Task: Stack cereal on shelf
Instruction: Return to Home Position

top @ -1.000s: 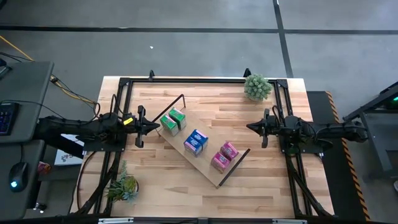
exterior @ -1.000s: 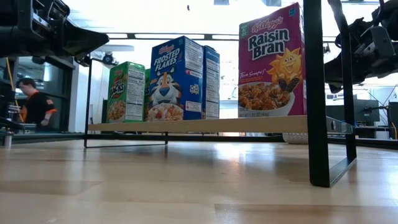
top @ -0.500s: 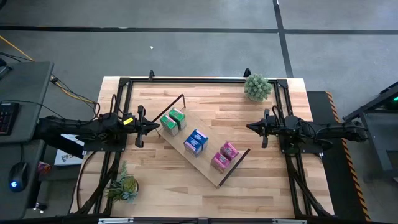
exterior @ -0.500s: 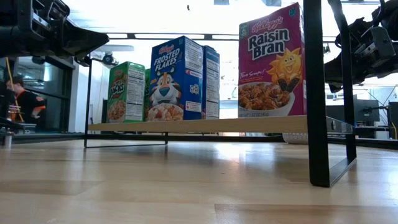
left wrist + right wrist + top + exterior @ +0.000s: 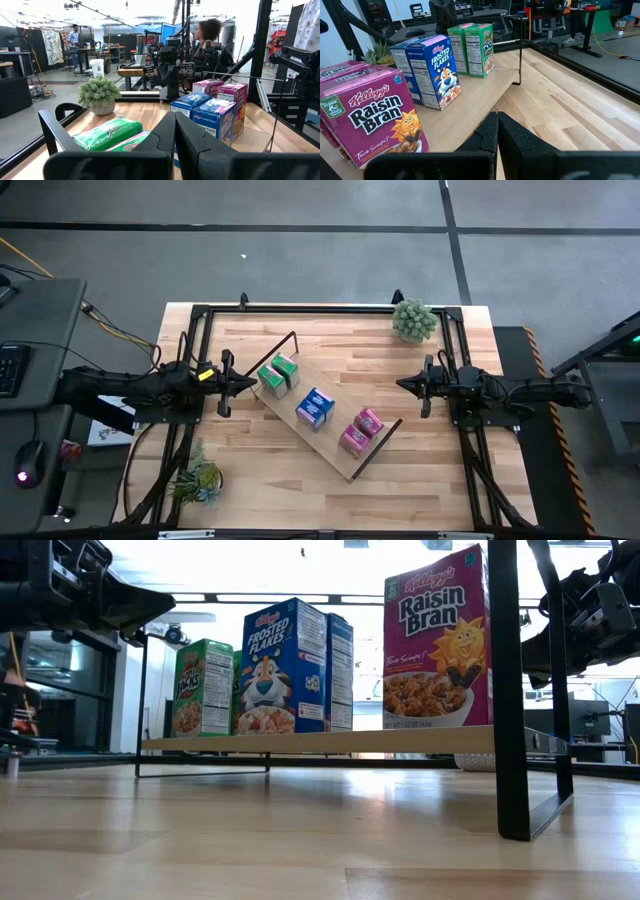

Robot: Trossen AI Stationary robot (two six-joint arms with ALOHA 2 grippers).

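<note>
1. Wood table w/ shelf lying diagonally across its middle.
2. On the shelf, all upright: pink cereal boxes at near-right end, blue cereal boxes mid, green cereal boxes at far-left end.
3. left gripper hung just left of the green pair, fingers together, empty.
4. right gripper hung right of the shelf, apart from it, fingers together, empty.
5. Potted plant at far-right corner.

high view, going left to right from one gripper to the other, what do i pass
left gripper → green cereal boxes → blue cereal boxes → pink cereal boxes → right gripper
</note>
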